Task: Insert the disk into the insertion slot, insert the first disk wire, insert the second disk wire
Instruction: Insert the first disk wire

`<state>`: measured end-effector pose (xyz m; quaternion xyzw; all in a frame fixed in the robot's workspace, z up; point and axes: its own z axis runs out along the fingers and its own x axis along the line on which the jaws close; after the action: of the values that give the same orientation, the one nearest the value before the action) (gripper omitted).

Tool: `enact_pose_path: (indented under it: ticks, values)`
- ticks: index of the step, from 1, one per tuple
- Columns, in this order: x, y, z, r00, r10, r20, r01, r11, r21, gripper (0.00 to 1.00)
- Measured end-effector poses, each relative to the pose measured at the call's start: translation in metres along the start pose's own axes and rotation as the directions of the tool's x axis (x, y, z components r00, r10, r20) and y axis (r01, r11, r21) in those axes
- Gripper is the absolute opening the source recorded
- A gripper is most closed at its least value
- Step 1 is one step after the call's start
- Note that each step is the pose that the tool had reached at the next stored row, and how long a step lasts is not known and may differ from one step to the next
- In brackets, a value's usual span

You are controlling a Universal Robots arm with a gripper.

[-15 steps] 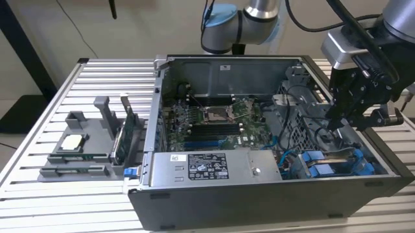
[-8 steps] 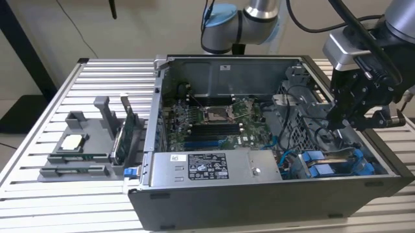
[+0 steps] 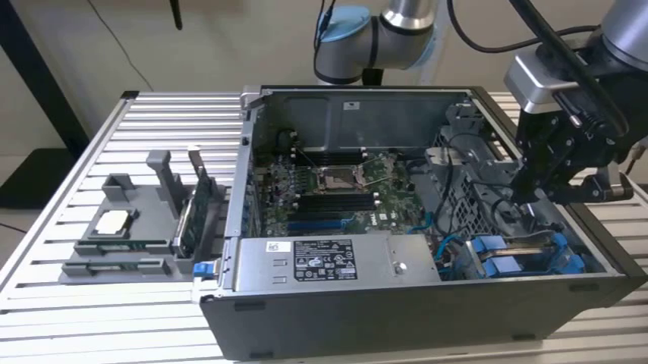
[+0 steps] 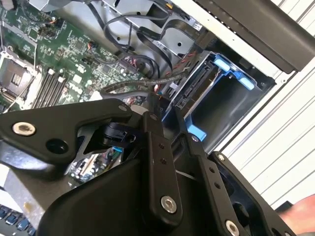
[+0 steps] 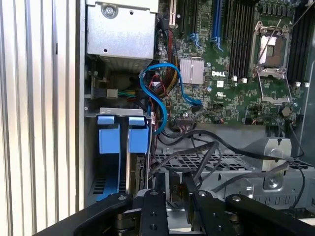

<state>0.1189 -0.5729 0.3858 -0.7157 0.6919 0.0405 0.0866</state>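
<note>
Blue plastic tabs mark the insertion slot (image 5: 115, 112) in the corner of the open computer case (image 3: 405, 318), next to the power supply (image 3: 324, 262). The disk (image 5: 134, 167) stands edge-on inside that slot in its blue carrier, with a second blue tab beside it. The gripper (image 3: 526, 199) hangs inside the case, above the loose black cables (image 5: 211, 147) near the slot. In both wrist views its jaws stand a narrow gap apart; case metal shows through the gap and nothing is seen clamped between them. A blue data cable (image 5: 152, 93) loops from beside the slot toward the motherboard (image 3: 335, 189). The case rests on a slatted metal surface (image 3: 102, 136), with a grey parts fixture (image 3: 132, 227) at the exterior view's left.
</note>
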Motion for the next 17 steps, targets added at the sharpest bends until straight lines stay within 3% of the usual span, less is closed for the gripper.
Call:
enact_pose_path:
  ticks: [4, 5, 17]
  values:
    - [0.0000, 0.0000, 0.0001, 1.0000, 0.000, 0.0000, 0.000, 1.0000, 0.0000, 0.25]
    - [0.0000, 0.0000, 0.0001, 1.0000, 0.000, 0.0000, 0.000, 1.0000, 0.0000, 0.19]
    - [0.0000, 0.0000, 0.0003, 1.0000, 0.000, 0.0001, 0.000, 1.0000, 0.0000, 0.19]
